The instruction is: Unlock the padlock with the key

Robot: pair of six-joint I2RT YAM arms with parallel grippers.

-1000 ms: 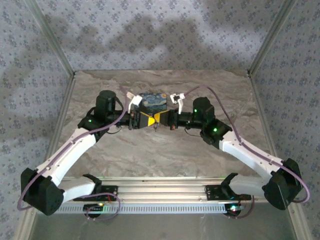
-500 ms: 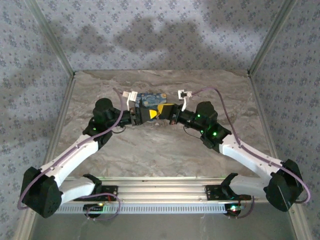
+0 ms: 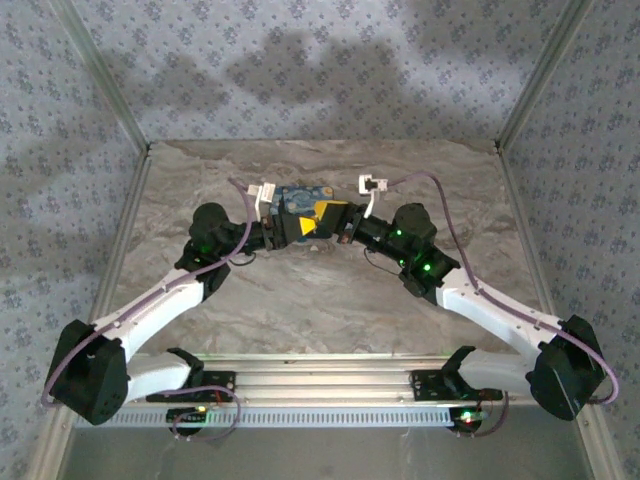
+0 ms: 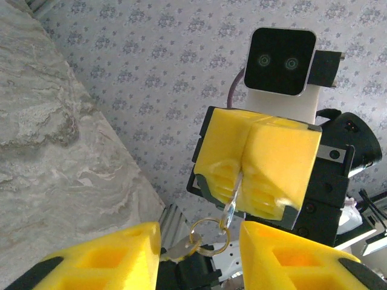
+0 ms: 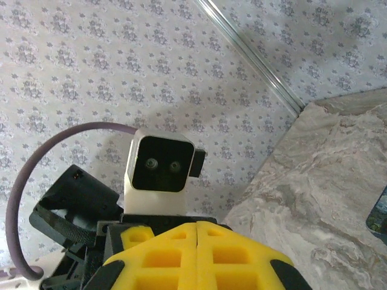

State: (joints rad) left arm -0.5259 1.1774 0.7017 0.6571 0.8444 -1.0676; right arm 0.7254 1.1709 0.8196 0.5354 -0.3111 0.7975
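key [image 4: 231, 202]: pale sliver clenched between the shut pads of the right claw [image 4: 245, 175]. its ringed end sticks out below them, with the ring [image 4: 211, 234] and a second key [image 4: 181, 246] hanging off it. the right wrist view agrees: pads flush, no gap at the seam.

left claw [image 4: 199, 241] faces the right one at close range, pads apart. a dark lump [image 4: 192, 273] sits low between them; it may be the padlock, unconfirmed, so i cannot tell whether this claw grips anything. the second key points toward that lump; contact not resolvable.

change over the last second: both claws have moved together away from the bases and slightly right. they now meet at the near edge of the tin [image 3: 298, 197] instead of short of it. the left elbow has swung lower and outward. the claws' facing has turned somewhat.

reading: a carry or re-aim of the pair; no turn of a key is evident yet. the clamped key lies between the two claws, just above the gap in the left pads. fine alignment looks outstanding, and the dangling ring could snag.
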